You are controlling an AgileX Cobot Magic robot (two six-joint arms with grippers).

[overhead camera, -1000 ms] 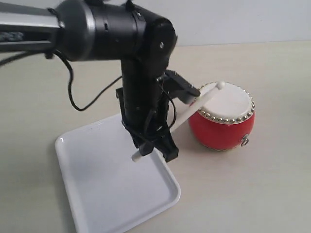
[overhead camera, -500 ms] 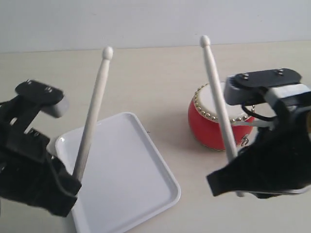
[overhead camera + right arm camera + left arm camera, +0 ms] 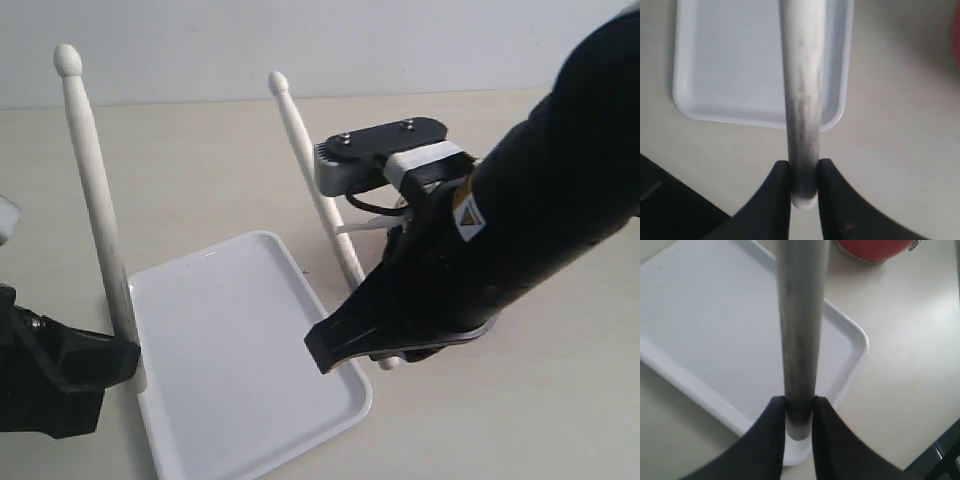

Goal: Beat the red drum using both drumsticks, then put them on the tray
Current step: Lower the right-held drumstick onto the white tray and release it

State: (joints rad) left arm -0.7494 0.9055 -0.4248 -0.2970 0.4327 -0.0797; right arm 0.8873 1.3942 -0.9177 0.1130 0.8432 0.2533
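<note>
My left gripper (image 3: 122, 350) (image 3: 800, 405) is shut on the butt of one drumstick (image 3: 95, 200) (image 3: 800, 315), which stands nearly upright at the white tray's (image 3: 230, 340) (image 3: 715, 315) left edge. My right gripper (image 3: 372, 345) (image 3: 804, 167) is shut on the other drumstick (image 3: 310, 170) (image 3: 801, 75), which leans back and to the left over the tray's (image 3: 730, 60) right edge. In the exterior view the right arm hides the red drum. The drum's red body (image 3: 872, 250) shows in the left wrist view beyond the tray's corner, and as a blurred red sliver (image 3: 956, 40) in the right wrist view.
The tray lies on a pale beige tabletop (image 3: 520, 420). The bulky black right arm (image 3: 540, 200) fills the right of the exterior view. A dark shape (image 3: 670, 205), probably the left arm, sits beside the tray in the right wrist view.
The right arm has swung left in front of the drum, carrying its stick towards the tray. The left stick has moved left and stands more upright. Both grips are unchanged.
</note>
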